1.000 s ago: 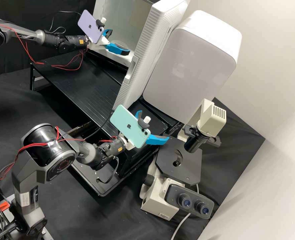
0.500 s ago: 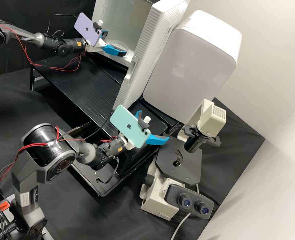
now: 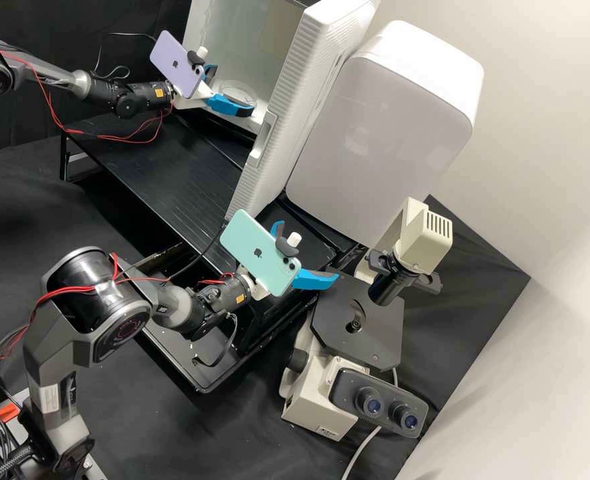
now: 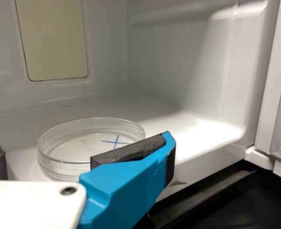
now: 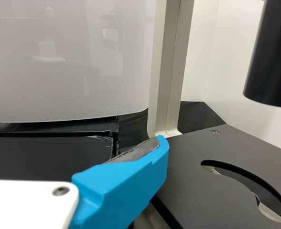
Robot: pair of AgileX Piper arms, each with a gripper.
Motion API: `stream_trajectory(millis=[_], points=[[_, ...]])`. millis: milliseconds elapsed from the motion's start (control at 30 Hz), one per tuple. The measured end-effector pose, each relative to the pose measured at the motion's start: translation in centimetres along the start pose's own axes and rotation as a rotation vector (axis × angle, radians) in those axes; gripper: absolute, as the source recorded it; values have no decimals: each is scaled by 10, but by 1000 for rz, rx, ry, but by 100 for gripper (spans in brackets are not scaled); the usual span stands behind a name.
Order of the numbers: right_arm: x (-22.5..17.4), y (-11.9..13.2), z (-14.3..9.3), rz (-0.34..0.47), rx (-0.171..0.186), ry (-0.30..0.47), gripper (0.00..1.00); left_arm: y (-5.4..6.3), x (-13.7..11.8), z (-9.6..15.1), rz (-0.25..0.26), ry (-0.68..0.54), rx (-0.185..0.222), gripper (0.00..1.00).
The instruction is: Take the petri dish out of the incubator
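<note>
Little done: my left jaws stand open either side of the petri dish (image 4: 83, 138), apparently untouched, on the incubator (image 4: 202, 129) floor; gripping and withdrawal remain.

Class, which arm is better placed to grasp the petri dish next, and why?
Left. The left gripper is open inside the incubator, the dish between its fingers. The right gripper is by the microscope stage, outside it.

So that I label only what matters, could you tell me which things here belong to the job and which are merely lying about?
Job: petri dish, incubator, left gripper open around the dish.
Lying about: microscope, black rack.
</note>
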Motion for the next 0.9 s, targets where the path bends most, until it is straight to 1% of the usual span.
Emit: stream_trajectory(millis=[300, 400, 533, 667, 733, 767, 900], points=[[0, 0, 0, 0, 0, 0, 100, 0, 0, 0, 2, 0, 2, 100], [0, 0, 0, 0, 0, 0, 100, -2, 3, 0, 1, 1, 0, 100], [0, 0, 0, 0, 0, 0, 100, -4, 6, -1, 5, 8, -19, 100], [0, 0, 0, 0, 0, 0, 100, -2, 10, -1, 18, 6, -20, 100], [0, 0, 0, 0, 0, 0, 100, -3, 12, -1, 19, 8, -11, 100], [0, 0, 0, 0, 0, 0, 100, -1, 12, -1, 19, 9, -9, 100], [0, 0, 0, 0, 0, 0, 100, 0, 14, -1, 12, 16, -14, 100]])
